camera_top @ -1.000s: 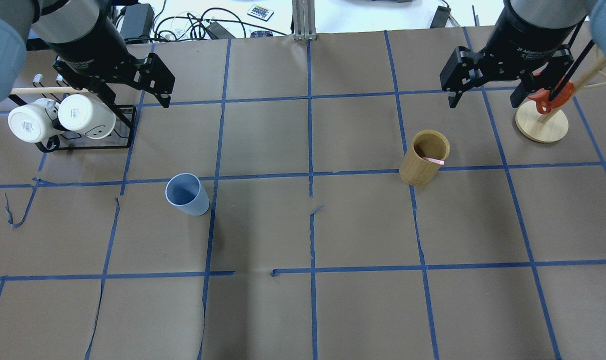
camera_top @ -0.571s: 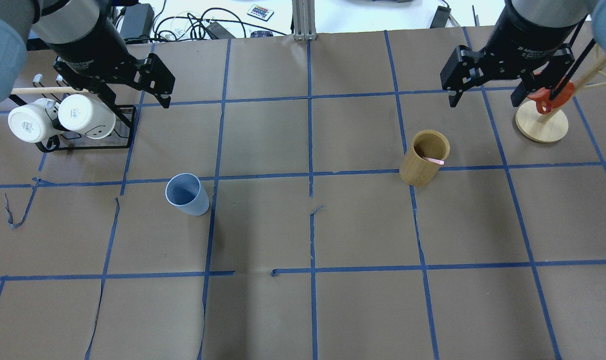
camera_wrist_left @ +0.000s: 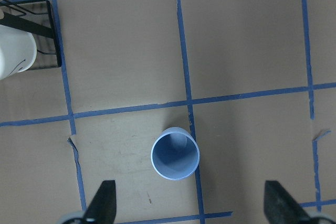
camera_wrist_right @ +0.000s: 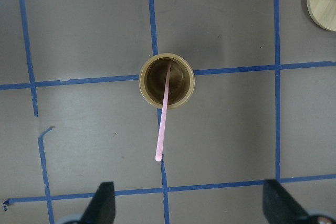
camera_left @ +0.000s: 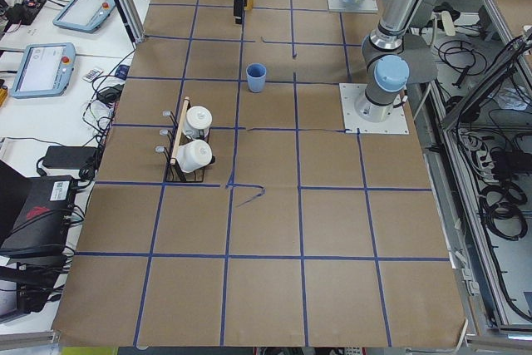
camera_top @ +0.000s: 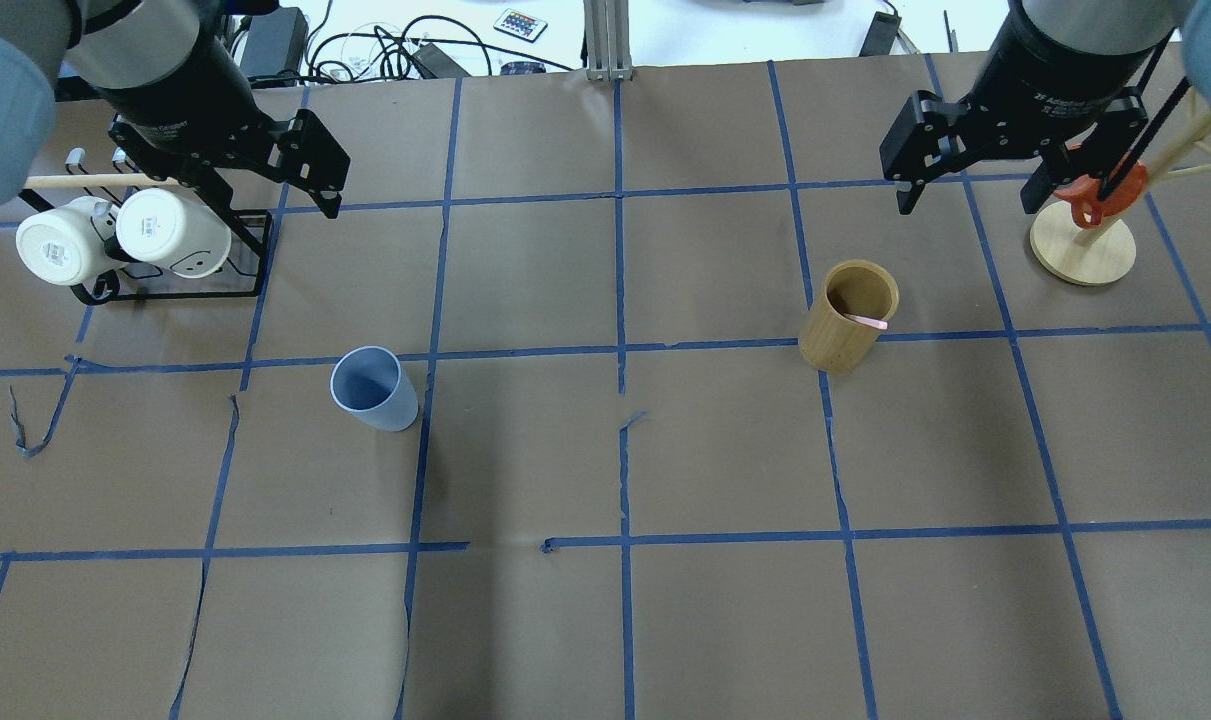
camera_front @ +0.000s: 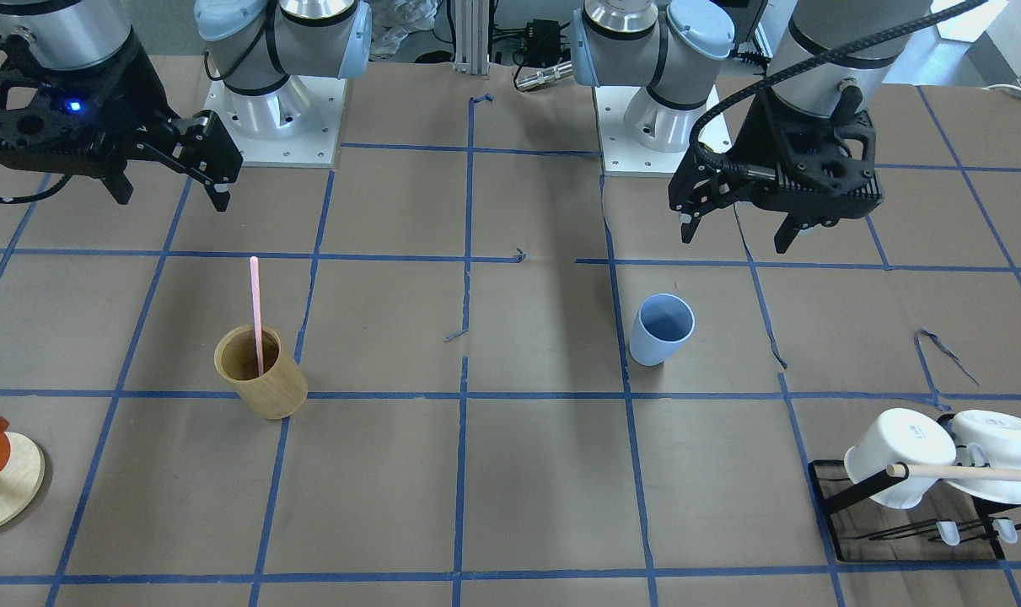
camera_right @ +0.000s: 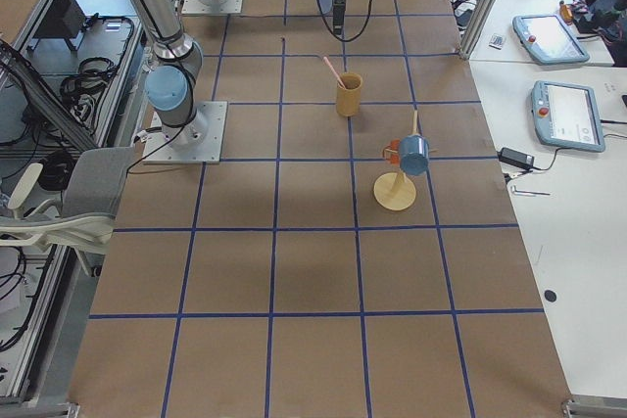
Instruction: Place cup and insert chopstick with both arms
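The light blue cup (camera_top: 370, 388) stands upright on the table's left half; it also shows in the front view (camera_front: 662, 329) and in the left wrist view (camera_wrist_left: 175, 154). The pink chopstick (camera_front: 255, 308) leans inside a tan wooden cup (camera_front: 261, 375) on the right half, and it shows from above in the right wrist view (camera_wrist_right: 163, 124). My left gripper (camera_top: 265, 195) hangs open and empty, high above and behind the blue cup. My right gripper (camera_top: 967, 205) hangs open and empty, high above and behind the wooden cup (camera_top: 845, 330).
A black rack (camera_top: 250, 255) with two white mugs and a wooden rod stands at the far left. A round wooden stand (camera_top: 1082, 250) with an orange mug stands at the far right. Blue tape lines cross the brown paper cover, and are torn in places.
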You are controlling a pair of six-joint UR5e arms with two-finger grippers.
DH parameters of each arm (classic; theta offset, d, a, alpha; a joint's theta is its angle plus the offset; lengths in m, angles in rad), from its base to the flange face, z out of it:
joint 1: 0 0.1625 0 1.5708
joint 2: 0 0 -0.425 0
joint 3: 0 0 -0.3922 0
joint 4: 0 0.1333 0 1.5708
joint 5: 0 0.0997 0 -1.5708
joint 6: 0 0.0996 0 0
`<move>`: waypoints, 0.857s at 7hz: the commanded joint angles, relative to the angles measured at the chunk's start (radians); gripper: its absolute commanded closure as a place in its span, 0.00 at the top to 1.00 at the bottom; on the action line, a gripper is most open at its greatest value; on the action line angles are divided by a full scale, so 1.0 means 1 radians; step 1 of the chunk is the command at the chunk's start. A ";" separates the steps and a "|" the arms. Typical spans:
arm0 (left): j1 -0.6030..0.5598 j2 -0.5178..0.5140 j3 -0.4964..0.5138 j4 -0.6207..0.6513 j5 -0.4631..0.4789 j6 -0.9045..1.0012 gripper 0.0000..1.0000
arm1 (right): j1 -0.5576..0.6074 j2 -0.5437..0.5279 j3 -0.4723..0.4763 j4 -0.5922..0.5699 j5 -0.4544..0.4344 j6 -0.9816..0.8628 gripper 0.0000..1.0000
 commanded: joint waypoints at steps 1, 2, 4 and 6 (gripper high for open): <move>0.000 0.001 -0.001 -0.001 0.001 0.000 1.00 | 0.000 -0.003 0.000 0.000 0.000 0.003 1.00; -0.003 0.001 -0.005 -0.001 0.001 0.000 1.00 | 0.000 -0.001 0.000 0.000 0.000 0.003 1.00; -0.005 0.002 -0.007 -0.001 -0.002 -0.001 1.00 | 0.000 0.000 0.002 0.000 0.000 -0.002 1.00; -0.002 0.002 -0.010 -0.001 -0.003 -0.001 1.00 | 0.000 0.000 0.002 0.000 0.000 0.000 1.00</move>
